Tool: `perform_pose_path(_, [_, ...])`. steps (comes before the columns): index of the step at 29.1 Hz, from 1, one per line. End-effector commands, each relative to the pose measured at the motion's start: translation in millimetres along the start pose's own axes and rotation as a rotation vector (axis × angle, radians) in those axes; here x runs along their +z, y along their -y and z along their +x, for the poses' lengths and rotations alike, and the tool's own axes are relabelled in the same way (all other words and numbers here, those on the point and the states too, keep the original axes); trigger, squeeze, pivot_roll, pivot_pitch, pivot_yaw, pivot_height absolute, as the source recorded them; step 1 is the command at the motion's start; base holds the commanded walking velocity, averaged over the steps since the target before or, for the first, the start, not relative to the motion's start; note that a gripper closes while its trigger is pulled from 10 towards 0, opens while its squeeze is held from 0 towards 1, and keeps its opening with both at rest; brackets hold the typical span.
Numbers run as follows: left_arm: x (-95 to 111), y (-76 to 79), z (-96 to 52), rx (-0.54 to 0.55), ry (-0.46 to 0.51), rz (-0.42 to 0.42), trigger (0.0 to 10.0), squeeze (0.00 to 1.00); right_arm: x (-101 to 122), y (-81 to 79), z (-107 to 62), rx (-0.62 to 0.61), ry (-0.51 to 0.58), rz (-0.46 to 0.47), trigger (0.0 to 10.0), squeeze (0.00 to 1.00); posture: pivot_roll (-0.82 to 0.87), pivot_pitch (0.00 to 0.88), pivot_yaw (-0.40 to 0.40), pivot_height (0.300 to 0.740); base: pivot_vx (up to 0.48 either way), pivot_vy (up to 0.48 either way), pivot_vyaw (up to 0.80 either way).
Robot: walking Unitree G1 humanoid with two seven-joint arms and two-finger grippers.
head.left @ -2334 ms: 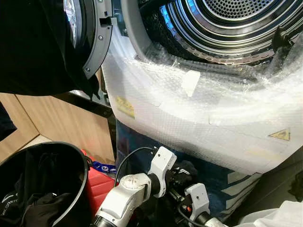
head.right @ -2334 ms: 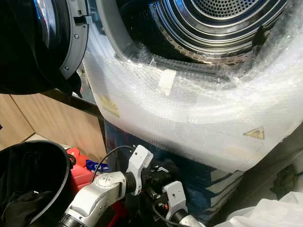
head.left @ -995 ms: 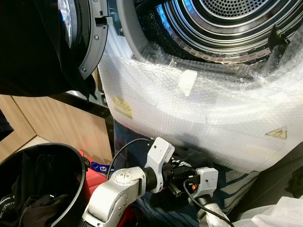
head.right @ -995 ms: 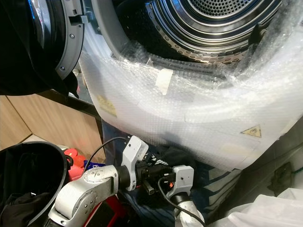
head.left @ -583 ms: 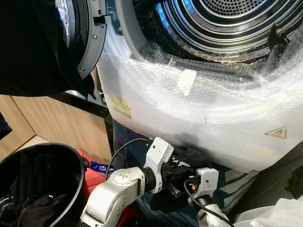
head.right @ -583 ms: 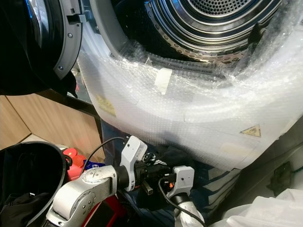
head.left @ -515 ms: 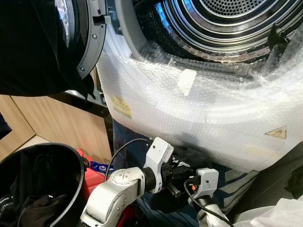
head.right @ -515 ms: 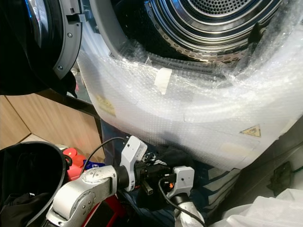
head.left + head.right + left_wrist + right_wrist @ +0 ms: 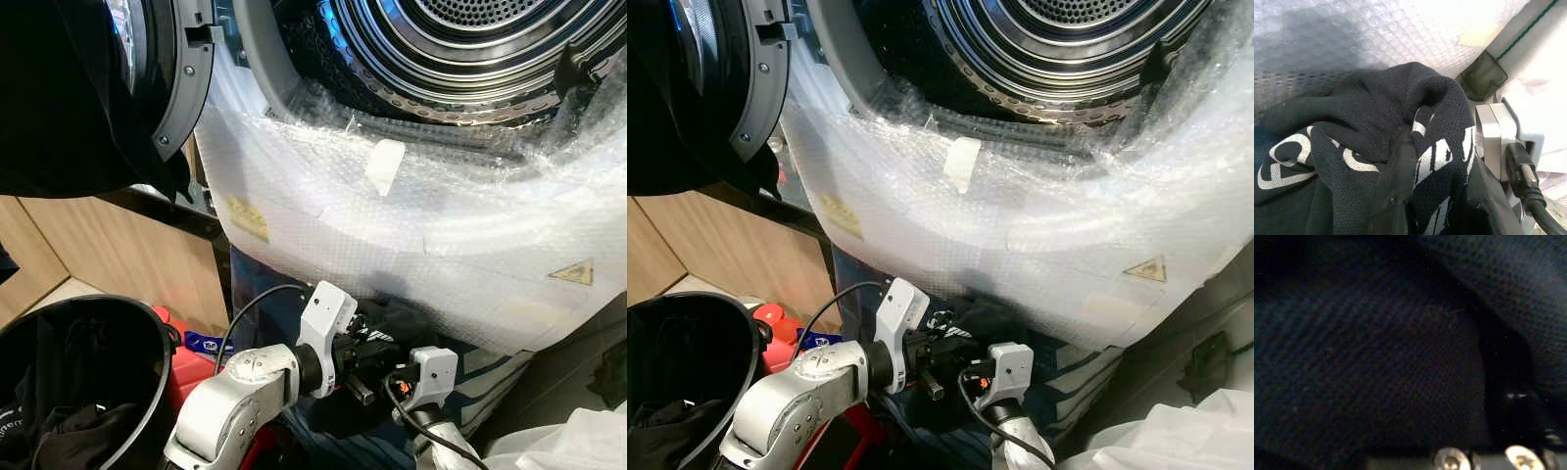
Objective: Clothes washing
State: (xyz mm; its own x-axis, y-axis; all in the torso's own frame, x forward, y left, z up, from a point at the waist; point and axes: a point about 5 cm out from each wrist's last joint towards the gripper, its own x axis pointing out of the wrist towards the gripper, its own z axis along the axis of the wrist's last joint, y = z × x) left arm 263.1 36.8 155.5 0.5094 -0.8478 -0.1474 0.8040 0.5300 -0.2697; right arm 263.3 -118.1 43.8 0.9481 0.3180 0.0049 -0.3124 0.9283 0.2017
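nearest the robot, low in the eye views, the left end effector (image 9: 367,364) and the right end effector (image 9: 392,370) meet below the washer front, both buried in a black mesh garment (image 9: 1376,142) with white lettering. in the left wrist view one black finger (image 9: 1396,196) lies under a fold of that cloth, so the left end effector appears to hold the garment, though how far its fingers are apart cannot be told. the right wrist view is very dark, with dark weave right up against the lens; whether the right fingers are closed cannot be told. to the robot's left sits a black basket (image 9: 147,333) with dark clothes (image 9: 69,431) in it, and something red (image 9: 191,362) beside it. above the arms, bubble wrap (image 9: 411,245) covers the washer front. farther back the door (image 9: 186,78) stands open and the steel drum (image 9: 460,49) is exposed.
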Motion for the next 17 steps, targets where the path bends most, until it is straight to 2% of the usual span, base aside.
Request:
perform_pose_path(1, [-5.6,-4.6,-4.5,0.034,-0.034,-0.002,0.0,0.00,13.2,12.1,-1.5,-0.045,0.063,0.006,0.0,0.00,-0.01,0.118,-0.033,0.740,0.000,0.000,0.00])
perform_pose_path(6, [-6.6,-5.7,-4.9,0.040,-0.043,0.009,0.0,0.00,13.3,6.9,-2.8,-0.002,0.063,0.010,0.0,0.00,-0.01,0.120,-0.029,0.740,0.000,0.000,0.00])
perform_pose_path(11, [-7.5,-4.4,-2.6,0.028,-0.048,0.018,0.0,0.00,9.6,2.3,-8.3,0.051,0.046,-0.029,0.0,0.00,-0.01,0.119,-0.026,0.740,0.000,0.000,0.00])
perform_pose_path(17, [-6.6,-3.2,-1.4,0.021,-0.046,0.020,0.0,0.00,7.7,3.3,-11.9,0.047,0.039,-0.023,0.0,0.00,-0.02,0.119,-0.022,0.740,0.000,0.000,0.00])
